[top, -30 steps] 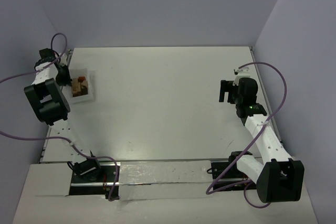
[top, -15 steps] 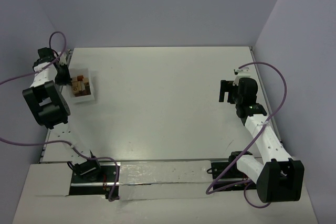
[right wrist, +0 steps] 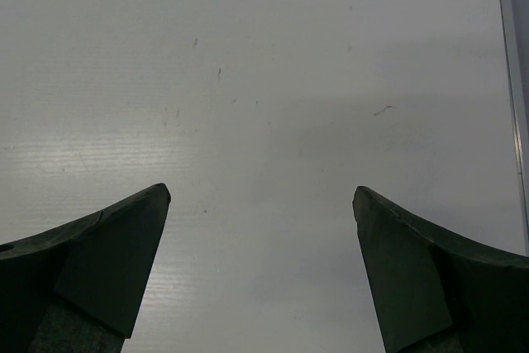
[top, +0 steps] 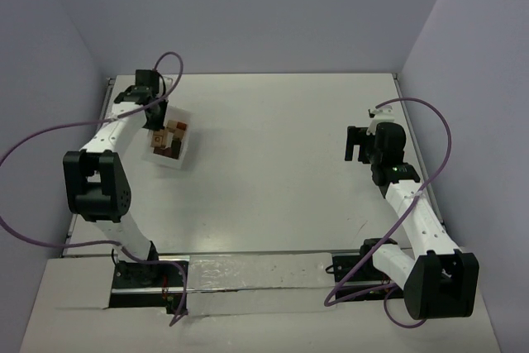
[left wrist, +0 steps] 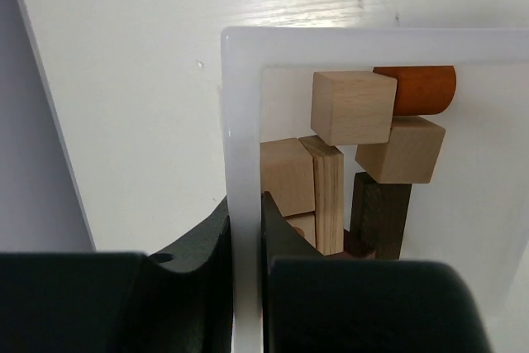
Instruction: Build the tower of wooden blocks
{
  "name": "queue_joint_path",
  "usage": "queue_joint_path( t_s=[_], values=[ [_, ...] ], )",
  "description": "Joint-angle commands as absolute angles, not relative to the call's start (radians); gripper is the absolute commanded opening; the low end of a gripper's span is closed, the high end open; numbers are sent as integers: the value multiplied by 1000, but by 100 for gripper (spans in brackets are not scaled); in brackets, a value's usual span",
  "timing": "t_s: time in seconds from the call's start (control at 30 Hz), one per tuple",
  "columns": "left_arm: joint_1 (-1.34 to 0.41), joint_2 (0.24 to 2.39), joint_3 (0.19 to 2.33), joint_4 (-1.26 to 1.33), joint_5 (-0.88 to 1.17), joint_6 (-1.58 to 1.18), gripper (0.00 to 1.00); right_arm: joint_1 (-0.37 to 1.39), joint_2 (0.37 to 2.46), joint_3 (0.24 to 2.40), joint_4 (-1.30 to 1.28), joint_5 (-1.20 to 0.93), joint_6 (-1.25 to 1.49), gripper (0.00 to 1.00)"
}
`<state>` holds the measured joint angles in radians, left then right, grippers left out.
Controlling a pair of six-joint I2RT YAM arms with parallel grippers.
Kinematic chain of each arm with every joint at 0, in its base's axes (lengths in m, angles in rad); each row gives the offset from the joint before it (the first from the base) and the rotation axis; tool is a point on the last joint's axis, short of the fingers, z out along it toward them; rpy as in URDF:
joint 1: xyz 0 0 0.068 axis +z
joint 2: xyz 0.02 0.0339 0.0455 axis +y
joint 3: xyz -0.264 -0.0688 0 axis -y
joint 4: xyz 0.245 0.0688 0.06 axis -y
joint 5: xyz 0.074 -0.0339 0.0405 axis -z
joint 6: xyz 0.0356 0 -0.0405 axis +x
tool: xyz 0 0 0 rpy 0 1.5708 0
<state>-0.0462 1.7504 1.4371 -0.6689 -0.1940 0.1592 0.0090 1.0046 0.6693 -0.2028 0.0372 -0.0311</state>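
Observation:
A small white tray [top: 177,164] hangs in my left gripper above the table's left part, holding several wood blocks [top: 168,136]. In the left wrist view they show as a pale tan cube [left wrist: 353,107], an orange-brown round piece [left wrist: 421,88], a tan plank [left wrist: 328,196] and a dark brown bar [left wrist: 380,212], loosely piled. My left gripper [top: 155,117] [left wrist: 246,201] is shut on the tray's left wall [left wrist: 244,121], one finger inside and one outside. My right gripper [top: 357,142] [right wrist: 260,196] stands open over bare table at the right. No tower is in view.
The left arm's purple cable [top: 169,59] loops above the tray. Lavender walls close the table at the back and both sides. A metal rail [top: 248,274] runs along the near edge between the arm bases.
My left gripper has shut on the tray wall and lifted the tray with its blocks off the table and carried it to the right, away from the left edge. The right arm has not moved.

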Motion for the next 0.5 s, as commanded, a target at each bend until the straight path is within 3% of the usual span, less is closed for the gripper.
queue_joint_path(
  t_s=[0.0,0.47],
  values=[
    [-156,1706,1435,-612,-423,131,0,17,989,711,-191,40,-28,100],
    [-537,1727,1305,-446,-986,68,0,17,1007,717,-202,25,-23,100]
  ],
)
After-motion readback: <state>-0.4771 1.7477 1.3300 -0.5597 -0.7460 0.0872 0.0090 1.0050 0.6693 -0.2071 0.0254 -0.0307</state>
